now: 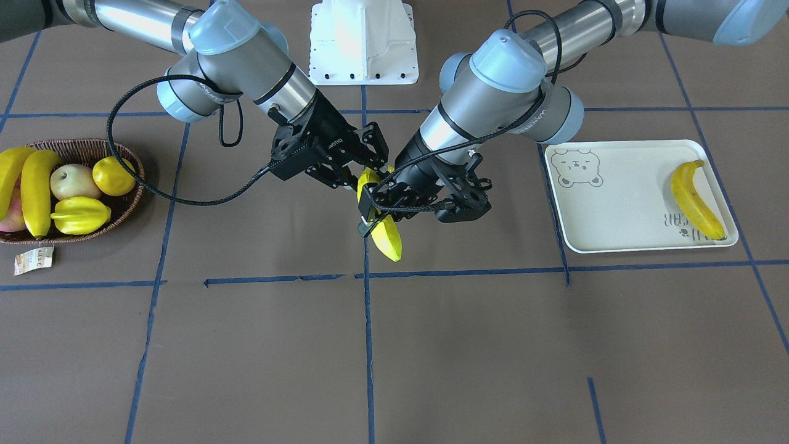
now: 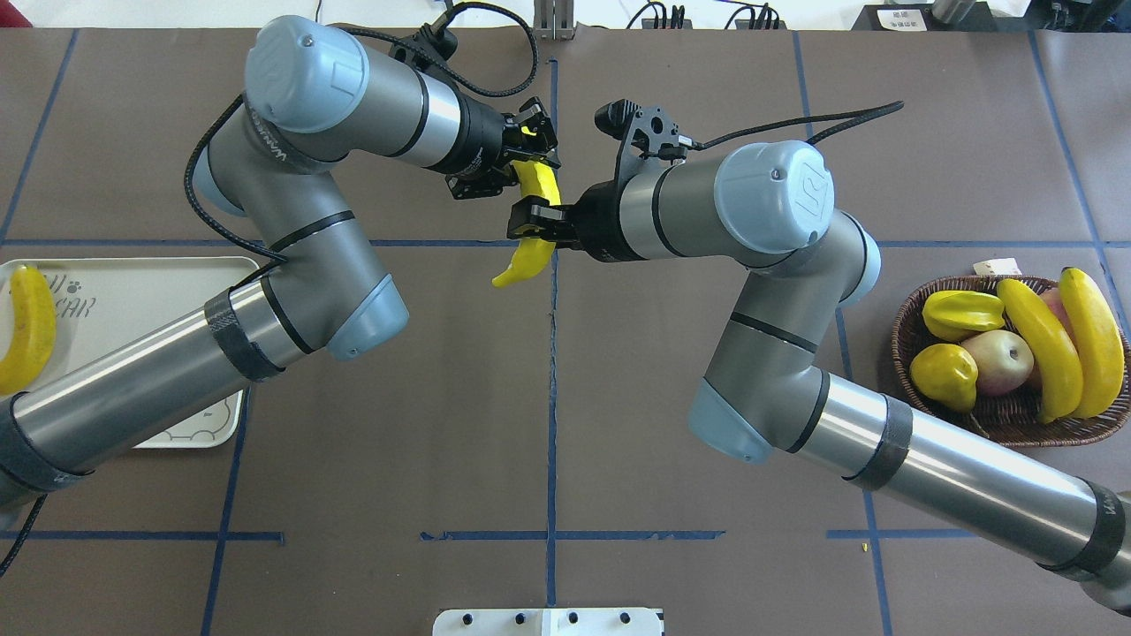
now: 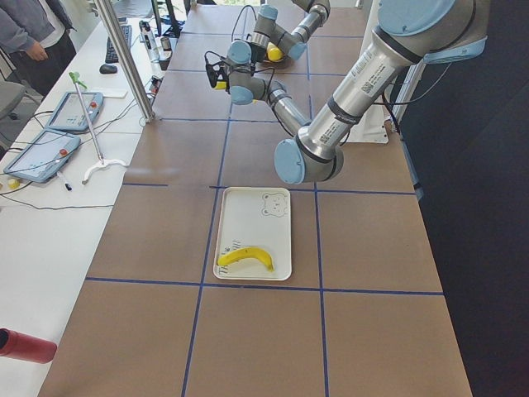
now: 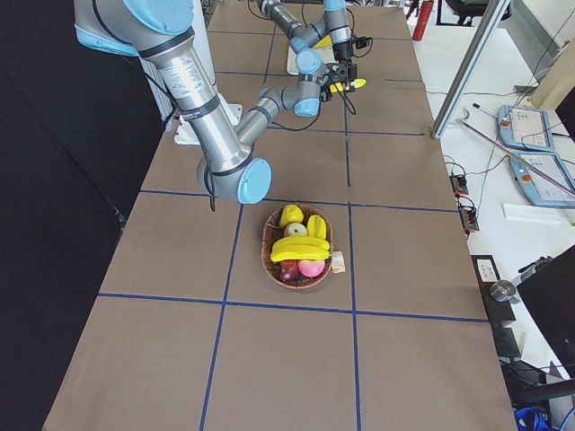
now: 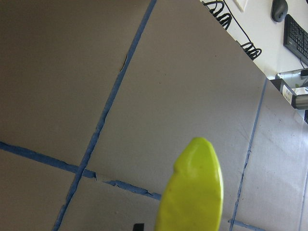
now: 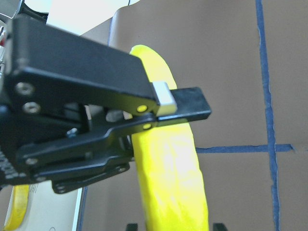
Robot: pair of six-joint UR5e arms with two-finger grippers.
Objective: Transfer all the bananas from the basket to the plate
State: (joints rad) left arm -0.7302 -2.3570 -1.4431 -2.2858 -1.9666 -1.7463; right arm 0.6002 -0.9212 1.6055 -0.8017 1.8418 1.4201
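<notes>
The brown table, marked into squares by blue tape lines, carries a shallow oval dark-brown woven wicker basket towards the robot's right and a flat rectangular cream-white tray towards its left. A small paper tag lies just beside the basket. A white metal base sits at the robot's edge.

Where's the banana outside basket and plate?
In the overhead view the banana is over the centre tape line, where the left end effector and right end effector meet.
</notes>
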